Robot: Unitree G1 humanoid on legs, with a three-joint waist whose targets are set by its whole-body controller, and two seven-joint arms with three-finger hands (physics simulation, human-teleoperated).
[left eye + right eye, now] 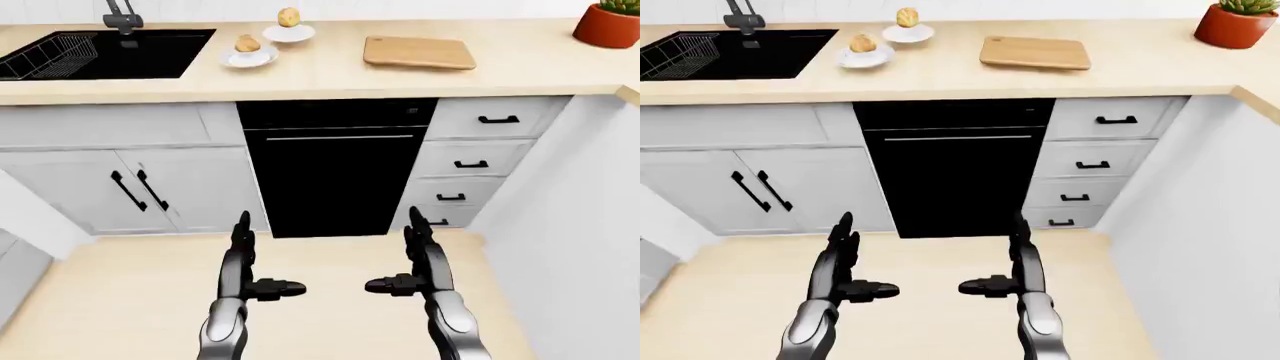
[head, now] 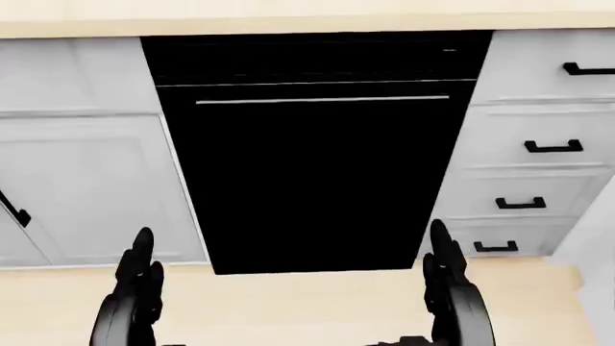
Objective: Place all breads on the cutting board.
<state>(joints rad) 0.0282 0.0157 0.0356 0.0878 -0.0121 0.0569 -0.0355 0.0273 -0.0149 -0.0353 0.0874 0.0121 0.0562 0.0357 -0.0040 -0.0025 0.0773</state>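
Two breads rest on white plates on the counter: one roll [image 1: 248, 43] on the nearer plate [image 1: 249, 58], another roll [image 1: 289, 16] on the farther plate [image 1: 289, 33]. The wooden cutting board [image 1: 419, 52] lies to their right with nothing on it. My left hand [image 1: 255, 262] and right hand [image 1: 415, 259] hang low over the floor, far below the counter, both open and holding nothing, thumbs pointing toward each other.
A black sink [image 1: 105, 54] with a dish rack and faucet sits at the counter's left. A potted plant [image 1: 608, 22] stands at the right. Below are a black dishwasher [image 1: 335, 169], white cabinet doors [image 1: 140, 191] and drawers [image 1: 470, 161]. A white wall [image 1: 590, 225] closes the right side.
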